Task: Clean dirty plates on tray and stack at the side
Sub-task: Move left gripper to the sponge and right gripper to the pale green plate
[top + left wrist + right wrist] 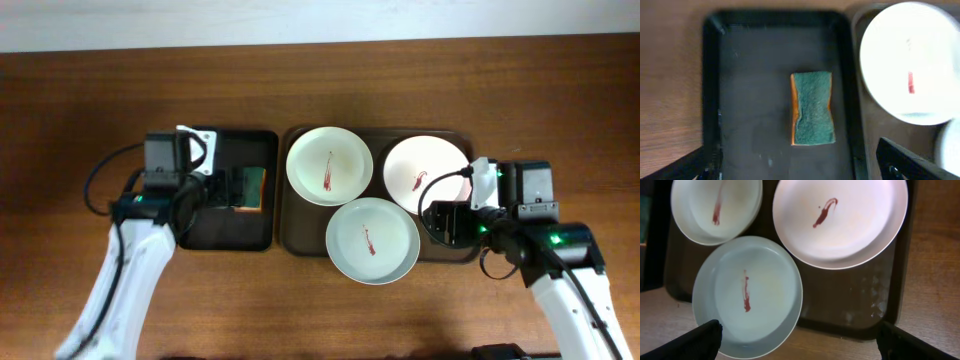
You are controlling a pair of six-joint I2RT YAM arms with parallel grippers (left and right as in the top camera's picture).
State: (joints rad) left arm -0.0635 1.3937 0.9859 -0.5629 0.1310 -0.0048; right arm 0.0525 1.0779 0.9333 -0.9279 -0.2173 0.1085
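Note:
Three dirty plates lie on the dark-brown tray [296,232]. A white plate [330,165] is at the back left and a white plate [426,172] at the back right. The mint-green plate [372,240] sits in front, overhanging the tray's front rim. Each has a dark-red smear. In the right wrist view I see the mint plate [747,296], the white plate [840,222], the other white plate [716,210] and the tray [850,305]. My right gripper [797,342] is open above the tray's right side. My left gripper [800,165] is open above the black tray, just short of the sponge.
A smaller black tray [230,225] lies left of the brown tray and holds a green and orange sponge [251,187]. The left wrist view shows the sponge [812,107] in the black tray [750,75]. Bare wooden table surrounds both trays.

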